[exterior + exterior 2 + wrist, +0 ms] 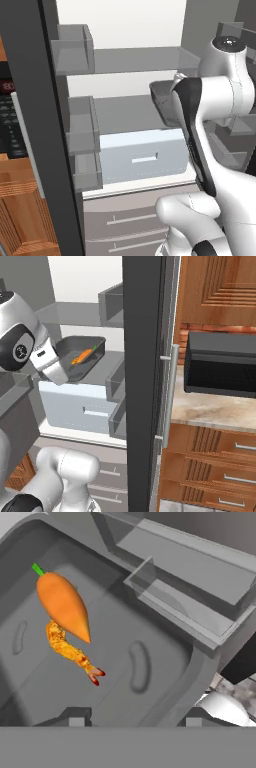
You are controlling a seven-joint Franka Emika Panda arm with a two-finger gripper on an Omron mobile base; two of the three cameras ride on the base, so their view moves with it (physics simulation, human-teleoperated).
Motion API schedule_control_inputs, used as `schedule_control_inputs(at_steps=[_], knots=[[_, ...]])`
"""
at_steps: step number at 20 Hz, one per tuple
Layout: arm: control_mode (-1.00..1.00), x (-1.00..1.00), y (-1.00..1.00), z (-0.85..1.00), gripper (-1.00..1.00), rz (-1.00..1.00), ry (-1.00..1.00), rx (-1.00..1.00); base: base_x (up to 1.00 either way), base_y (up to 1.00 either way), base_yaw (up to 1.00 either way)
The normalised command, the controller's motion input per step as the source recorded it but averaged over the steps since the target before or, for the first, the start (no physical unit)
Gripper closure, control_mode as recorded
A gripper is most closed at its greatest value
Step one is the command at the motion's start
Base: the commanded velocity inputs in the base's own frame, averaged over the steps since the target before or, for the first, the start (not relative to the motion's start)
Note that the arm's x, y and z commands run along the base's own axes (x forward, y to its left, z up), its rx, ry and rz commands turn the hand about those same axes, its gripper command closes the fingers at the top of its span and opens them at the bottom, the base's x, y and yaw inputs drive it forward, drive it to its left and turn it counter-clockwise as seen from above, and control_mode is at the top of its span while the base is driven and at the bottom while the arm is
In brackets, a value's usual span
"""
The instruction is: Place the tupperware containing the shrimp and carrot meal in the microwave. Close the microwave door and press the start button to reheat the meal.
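Note:
The tupperware (162, 637) is a grey tub holding an orange carrot (62, 604) and a shrimp (67, 649). My gripper (134, 718) is shut on its near edge, one fingertip (75, 717) on each side. In the right base view the tupperware (93, 358) hangs tilted in front of the open fridge's middle shelf, the meal (81, 357) inside it. In the left base view my arm covers part of the tupperware (161, 100). The black microwave (220, 368) sits to the left, past the fridge door. Its keypad panel (10, 125) shows at the far left. How its door stands I cannot tell.
The open fridge door (142, 381) with its long handle (172, 391) stands between me and the microwave; it is the dark fridge door (30, 100) at the left. Door bins (75, 50) line its inside. A pale drawer (142, 155) lies below the shelf. Wooden drawers (215, 456) sit under the counter (210, 406).

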Motion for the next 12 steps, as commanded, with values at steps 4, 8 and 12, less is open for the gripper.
schedule_control_inputs(at_steps=[4,8,12], knots=[[-1.00,-0.52,0.00,-0.09,1.00,0.03,0.07,0.00,0.00,0.00,0.00],[-1.00,-0.47,0.00,-0.03,1.00,0.03,0.04,0.00,0.00,0.00,0.00],[1.00,-0.31,0.00,-0.01,1.00,0.04,0.04,0.00,-0.10,0.00,0.02]])
